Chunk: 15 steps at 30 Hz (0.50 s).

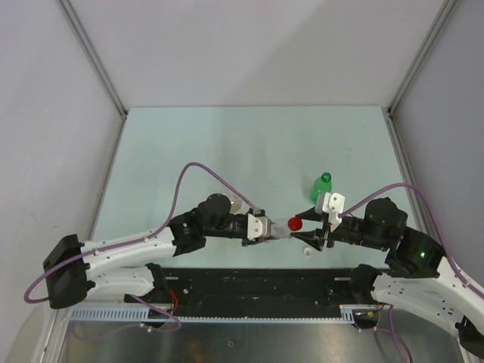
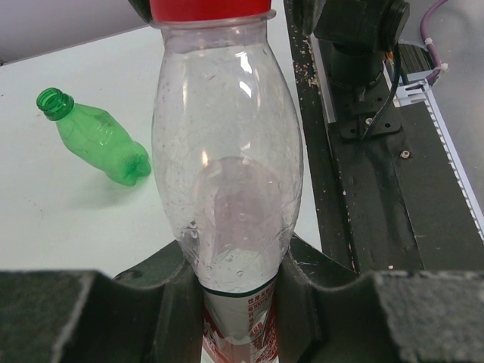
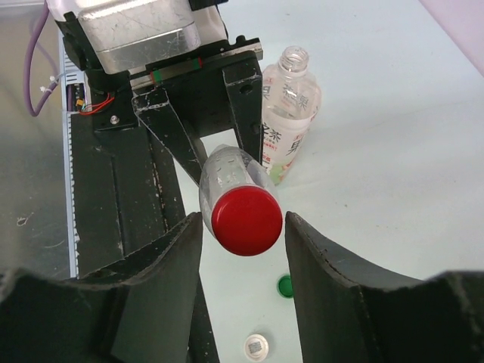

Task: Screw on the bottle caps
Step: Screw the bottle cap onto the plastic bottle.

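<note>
left gripper [image 2: 238, 276] clamps the empty-looking clear bottle [image 2: 227, 151], red cap [image 3: 246, 220] on it; right gripper [image 3: 243, 253] jaws apart flanking the cap; green bottle [image 2: 94, 144] lies uncapped, centre right.

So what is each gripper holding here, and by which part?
Left gripper clamps the clear bottle at its labelled waist. Right gripper holds nothing: its jaws flank the red cap with slim gaps.
</note>
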Motion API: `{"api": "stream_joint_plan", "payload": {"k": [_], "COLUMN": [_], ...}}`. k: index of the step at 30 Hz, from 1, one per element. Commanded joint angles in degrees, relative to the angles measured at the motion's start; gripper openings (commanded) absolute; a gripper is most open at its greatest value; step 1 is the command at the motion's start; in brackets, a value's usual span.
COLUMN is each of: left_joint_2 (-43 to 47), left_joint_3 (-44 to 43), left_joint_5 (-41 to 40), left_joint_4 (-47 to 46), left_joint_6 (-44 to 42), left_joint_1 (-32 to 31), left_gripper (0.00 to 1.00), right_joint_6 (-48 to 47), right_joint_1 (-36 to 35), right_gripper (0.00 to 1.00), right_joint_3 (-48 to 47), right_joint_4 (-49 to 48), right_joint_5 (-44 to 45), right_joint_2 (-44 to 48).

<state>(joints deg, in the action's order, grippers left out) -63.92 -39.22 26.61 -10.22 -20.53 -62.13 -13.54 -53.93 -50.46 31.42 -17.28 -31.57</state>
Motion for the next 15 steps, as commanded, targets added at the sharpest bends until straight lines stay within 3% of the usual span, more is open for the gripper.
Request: {"api": "stream_joint_plan", "payload": {"k": [1,10,15], "left_joint_2": [-0.26,-0.11,-0.44], "left_joint_3": [-1.65,-1.72,-2.09], "left_joint_5": [-0.25,-2.22,-2.66], "left_joint_4": [-2.53,-2.42,-2.44], "left_joint_6": [-0.53,-0.98,-0.84], "left_joint_1": [-0.13,-0.03,-0.03], "left_gripper": [0.11,0.11,0.11], "right_joint_6": [0.66,2.08,2.99], "right_joint_1": [-0.30,-0.27,-0.24], "right_gripper": [0.51,0.48,0.29], "right_joint_3": [-0.52,-0.45,-0.52], "right_joint_4": [-2.50,-3.74,-3.36], "right_joint_5": [-1.00,-0.98,-1.01], "right_joint_2": [0.45,0.51,-0.21]}}
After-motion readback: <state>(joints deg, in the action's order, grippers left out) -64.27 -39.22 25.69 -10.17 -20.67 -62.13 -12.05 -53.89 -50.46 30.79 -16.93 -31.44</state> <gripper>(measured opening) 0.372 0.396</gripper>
